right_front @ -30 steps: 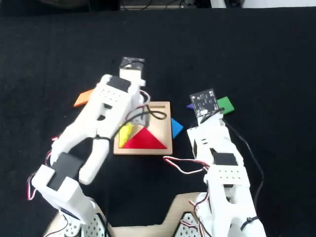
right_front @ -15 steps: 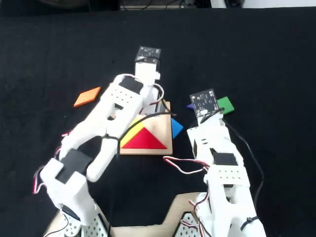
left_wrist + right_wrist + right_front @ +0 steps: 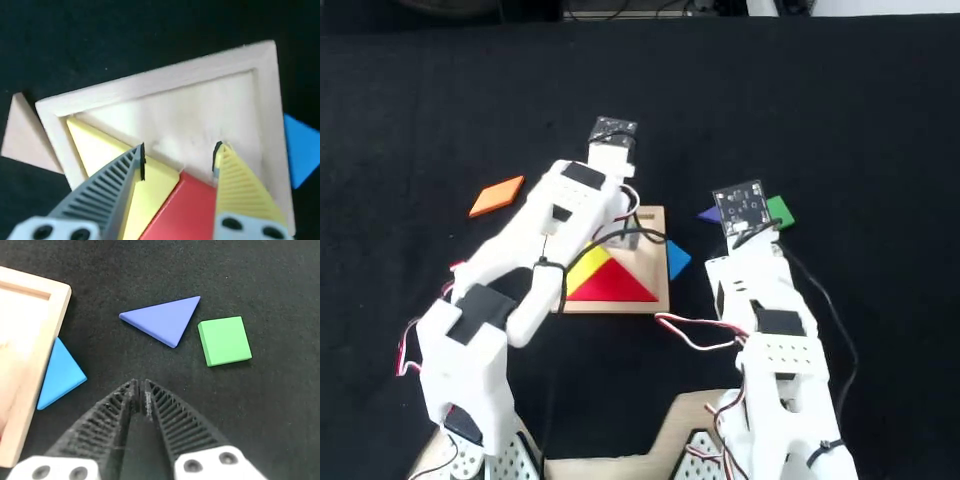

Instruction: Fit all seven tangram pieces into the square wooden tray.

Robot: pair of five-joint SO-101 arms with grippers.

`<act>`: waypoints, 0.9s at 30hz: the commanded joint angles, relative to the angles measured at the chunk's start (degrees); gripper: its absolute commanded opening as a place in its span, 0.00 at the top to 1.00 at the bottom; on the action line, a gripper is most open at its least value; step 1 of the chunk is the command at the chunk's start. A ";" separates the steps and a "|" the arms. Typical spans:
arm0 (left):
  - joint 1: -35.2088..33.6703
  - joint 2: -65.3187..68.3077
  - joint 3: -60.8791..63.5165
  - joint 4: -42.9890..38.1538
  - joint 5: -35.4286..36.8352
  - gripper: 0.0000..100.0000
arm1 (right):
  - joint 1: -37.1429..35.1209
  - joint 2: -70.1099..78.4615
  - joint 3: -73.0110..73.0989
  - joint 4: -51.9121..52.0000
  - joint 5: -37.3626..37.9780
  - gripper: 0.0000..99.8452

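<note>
The square wooden tray holds a red triangle and a yellow triangle side by side. My left gripper hangs open just above where the two meet, holding nothing; the tray's bare floor lies beyond its tips. My right gripper is shut and empty over the black cloth. Ahead of it lie a purple triangle and a green square. A blue triangle rests against the tray's outer edge. A pale triangle lies outside the tray's other side.
An orange parallelogram lies alone on the cloth, left of the tray. The blue triangle, purple triangle and green square cluster right of the tray. Open black cloth stretches across the far half of the table.
The left arm has swung right and farther out over the tray, uncovering the orange parallelogram. The right arm has barely shifted.
</note>
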 commanded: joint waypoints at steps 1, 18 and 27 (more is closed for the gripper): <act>-1.89 1.23 -0.22 3.08 -3.69 0.76 | 0.88 -2.07 -0.66 -1.23 0.26 0.98; 1.01 2.02 -8.92 8.88 -3.78 0.76 | 0.88 -1.89 0.31 -3.16 0.26 0.98; 2.07 2.02 -11.56 8.88 -9.05 0.76 | 0.79 -2.07 0.31 -3.16 0.26 0.98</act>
